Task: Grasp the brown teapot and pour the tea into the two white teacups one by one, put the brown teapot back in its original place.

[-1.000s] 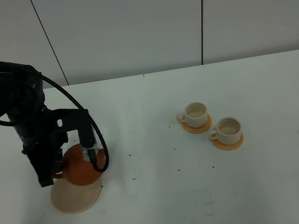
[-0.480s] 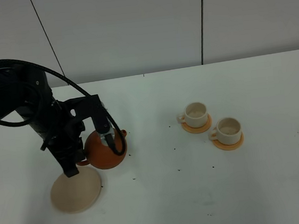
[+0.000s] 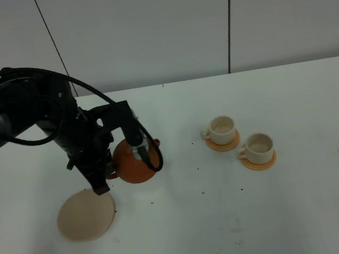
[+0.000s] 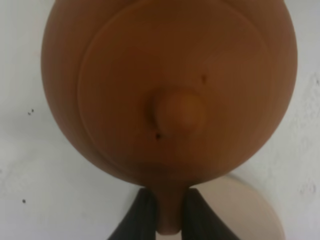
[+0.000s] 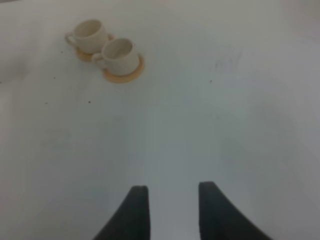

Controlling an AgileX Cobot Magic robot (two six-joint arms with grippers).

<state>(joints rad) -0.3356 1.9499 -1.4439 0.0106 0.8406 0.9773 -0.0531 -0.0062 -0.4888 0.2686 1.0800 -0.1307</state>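
1. The round tan coaster plate (image 3: 87, 216) lies flat on the white table (image 3: 199, 233), just down-left of the brown teapot (image 3: 131, 170) in the high view. Its whole top face is bare. In the left wrist view a slice of it (image 4: 250, 210) shows behind the teapot's handle side.
2. The left gripper (image 4: 169, 220) comes at the teapot from the handle side. Its two dark fingers (image 4: 137, 220) are pinched on the loop handle, one on each flank.
3. The teapot (image 4: 170, 90) hangs upright in that grip with the lid seated and the knob (image 4: 177, 110) pointing straight up. It is off the plate, and its spout points away from the arm. Its base is raised above the table.
4. The two white teacups stand well to the right of the teapot, each on its own small orange saucer. The nearer cup (image 3: 222, 130) is a little farther back and the other cup (image 3: 259, 146) is beyond it and forward. Their saucers almost touch, and their insides look pale.
5. The right gripper (image 5: 172, 187) shows only in its own wrist view, far from the teapot. Its jaws are spread, with only bare table between them.
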